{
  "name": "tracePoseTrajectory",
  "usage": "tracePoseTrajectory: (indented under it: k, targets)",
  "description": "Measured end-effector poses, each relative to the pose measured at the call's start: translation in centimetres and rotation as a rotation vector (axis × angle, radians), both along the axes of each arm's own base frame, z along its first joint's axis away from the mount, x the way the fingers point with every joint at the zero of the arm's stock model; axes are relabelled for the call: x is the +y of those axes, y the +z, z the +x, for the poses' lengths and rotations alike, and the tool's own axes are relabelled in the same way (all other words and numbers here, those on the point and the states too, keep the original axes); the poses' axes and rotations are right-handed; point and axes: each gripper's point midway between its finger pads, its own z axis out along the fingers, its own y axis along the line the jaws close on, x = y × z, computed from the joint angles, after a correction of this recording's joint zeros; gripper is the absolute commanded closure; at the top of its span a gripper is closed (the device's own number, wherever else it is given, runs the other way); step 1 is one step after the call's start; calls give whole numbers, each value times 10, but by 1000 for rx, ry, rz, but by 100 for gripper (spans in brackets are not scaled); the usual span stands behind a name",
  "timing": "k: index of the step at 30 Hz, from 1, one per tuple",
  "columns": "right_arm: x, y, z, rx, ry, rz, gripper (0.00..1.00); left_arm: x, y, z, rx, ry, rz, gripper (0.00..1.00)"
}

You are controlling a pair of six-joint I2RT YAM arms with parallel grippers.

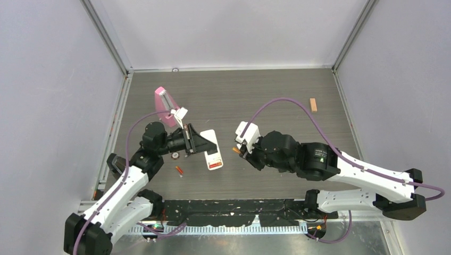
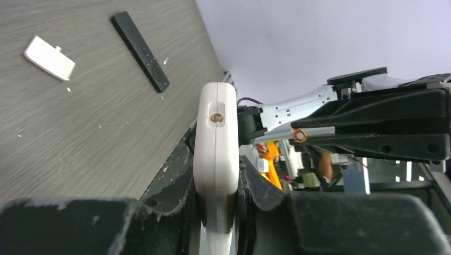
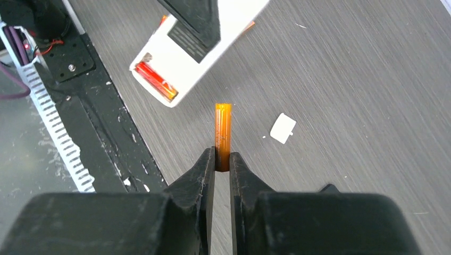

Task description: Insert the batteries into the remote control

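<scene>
Step in hand: second battery insertion.
Right gripper [image 3: 222, 159]: pinched on orange battery [image 3: 223, 130], aloft, near remote.
Left gripper [image 1: 201, 142]: clamped on white remote [image 1: 214, 156], red cell [image 3: 156, 81] seated.
Next, likely: you align battery with bay beside it, press in.

You are seeing the white remote [image 2: 215, 143] only edge-on from the left wrist, with its lower end disappearing between the left gripper's fingers [image 2: 170, 178] and off the bottom edge. The right gripper's fingers [image 3: 199, 175] are gripping the lower end of the held battery [image 3: 223, 133]. From above, the loose battery [image 1: 180, 170] is showing too small for its markings to be read.
</scene>
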Motion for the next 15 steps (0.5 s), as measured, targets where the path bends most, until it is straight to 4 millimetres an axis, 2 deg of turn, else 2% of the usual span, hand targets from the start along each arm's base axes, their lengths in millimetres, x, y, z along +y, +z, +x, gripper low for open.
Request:
tracePoseTrajectory:
  k: [4,9,12,15]
  targets:
    - [4,3,-7,-13,53,-74,94,-7,-13,-1,46,-37,-63,100]
    - [9,-21,-11,-3,103,-216,94,-15,-31,-4,108,-89,-101,100]
    - [9,-32,-13,6,124,-290,95,-20,-32,-5,120,-119,-131,100]
    - [12,-33,-13,3,142,-325,95,-23,-27,-6,108,-149,-154,100]
